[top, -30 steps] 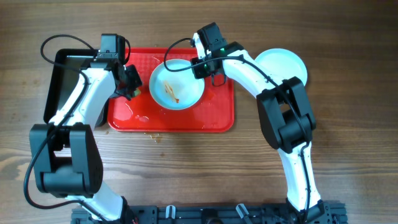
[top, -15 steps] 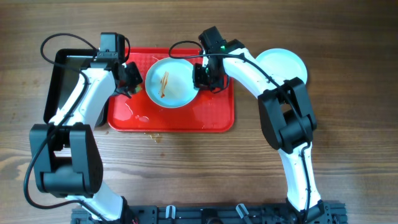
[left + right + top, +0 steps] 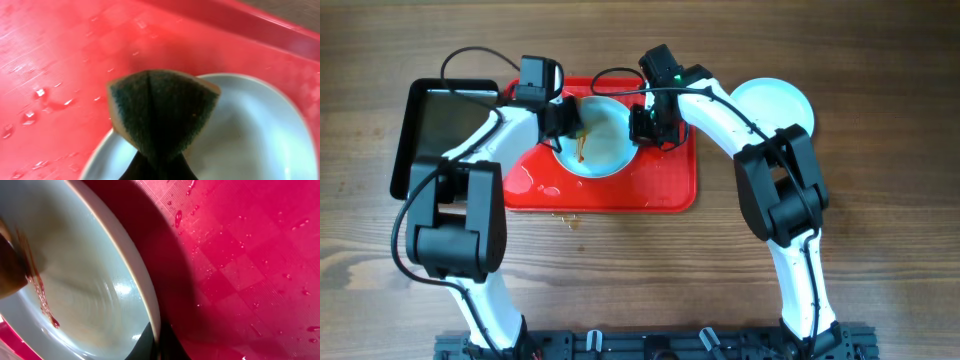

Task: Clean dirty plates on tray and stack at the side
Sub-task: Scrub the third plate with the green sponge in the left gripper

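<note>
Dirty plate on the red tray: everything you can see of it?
The plate is round, shallow, glossy white with a pale bluish rim. An orange-brown sauce streak crosses its middle. It is over the red tray. The right gripper pinches its right rim; the left gripper holds a folded green sponge at its left edge.

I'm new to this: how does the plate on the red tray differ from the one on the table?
The tray plate has an orange-brown streak; the table plate looks clean. The right gripper pinches the tray plate's rim; nothing grips the table plate. Both are round and white.
</note>
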`<action>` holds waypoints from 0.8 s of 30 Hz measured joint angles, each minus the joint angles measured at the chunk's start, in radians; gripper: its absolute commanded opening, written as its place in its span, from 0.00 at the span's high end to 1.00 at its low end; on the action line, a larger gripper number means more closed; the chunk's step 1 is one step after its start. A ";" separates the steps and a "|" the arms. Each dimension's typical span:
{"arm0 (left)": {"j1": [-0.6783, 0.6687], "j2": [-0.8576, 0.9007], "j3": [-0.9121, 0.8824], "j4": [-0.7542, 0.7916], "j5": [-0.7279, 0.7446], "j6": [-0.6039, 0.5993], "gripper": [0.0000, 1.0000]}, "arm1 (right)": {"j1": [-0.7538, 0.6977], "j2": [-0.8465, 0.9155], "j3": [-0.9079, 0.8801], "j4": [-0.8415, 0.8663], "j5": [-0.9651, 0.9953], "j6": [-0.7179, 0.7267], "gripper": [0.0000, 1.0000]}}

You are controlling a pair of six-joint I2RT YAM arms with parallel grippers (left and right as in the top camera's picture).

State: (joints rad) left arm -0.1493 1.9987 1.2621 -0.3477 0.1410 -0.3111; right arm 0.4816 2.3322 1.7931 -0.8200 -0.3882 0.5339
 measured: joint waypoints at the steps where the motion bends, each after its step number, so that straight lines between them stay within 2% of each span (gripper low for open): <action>1: -0.015 0.005 -0.001 0.032 0.000 0.019 0.96 | 0.001 0.000 0.000 0.004 0.000 0.000 0.96; 4: -0.047 0.046 0.001 0.116 -0.027 0.059 0.96 | 0.004 0.000 -0.001 0.008 0.006 0.000 0.96; 7: -0.047 0.069 0.025 0.109 -0.027 0.071 0.96 | 0.004 0.000 -0.001 0.016 0.009 0.001 0.96; 13: -0.025 0.054 0.077 -0.185 0.031 0.075 0.96 | 0.007 0.000 -0.001 0.012 0.010 -0.007 0.96; 17: 0.006 0.050 0.070 -0.413 0.263 0.132 0.96 | 0.008 0.000 -0.001 0.012 0.010 -0.008 0.96; 21: -0.014 0.051 0.048 -0.465 0.316 0.223 0.96 | 0.008 0.000 -0.001 0.012 0.010 -0.011 0.96; 24: -0.015 0.039 0.035 -0.436 0.278 0.203 0.96 | 0.008 0.000 -0.001 0.012 0.011 -0.011 0.96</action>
State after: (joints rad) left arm -0.1646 2.0377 1.2968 -0.7834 0.4191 -0.1081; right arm 0.4892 2.3322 1.7920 -0.8078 -0.3775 0.5224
